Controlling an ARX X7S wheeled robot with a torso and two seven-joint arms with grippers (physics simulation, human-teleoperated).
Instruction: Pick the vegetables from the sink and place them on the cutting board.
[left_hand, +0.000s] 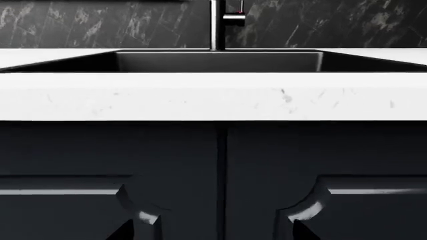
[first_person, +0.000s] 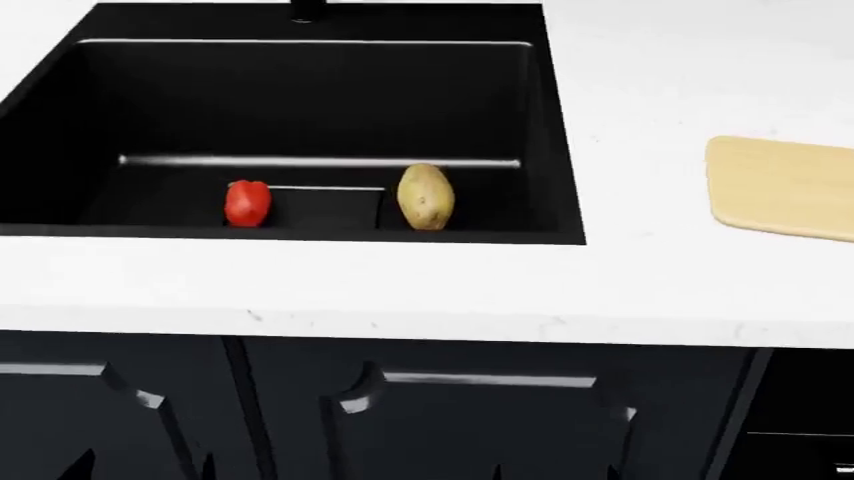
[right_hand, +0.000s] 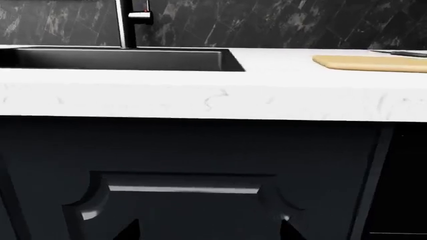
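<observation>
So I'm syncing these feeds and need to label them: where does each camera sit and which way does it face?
Head: high, looking down on the sink, pepper, potato and cutting board; no arm shows.
Left wrist: low, below counter height, facing cabinet doors, sink rim and faucet; dark gripper tips at the bottom edge.
Right wrist: equally low, further right; tips likewise.
Shared: right wrist and head both show the board.

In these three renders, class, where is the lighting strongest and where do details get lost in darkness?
Head view: the white counter is nearly blown out, while the black sink hides its walls, though the pepper and potato stand out. Both wrist views: dark cabinet doors show only highlight streaks.
</observation>
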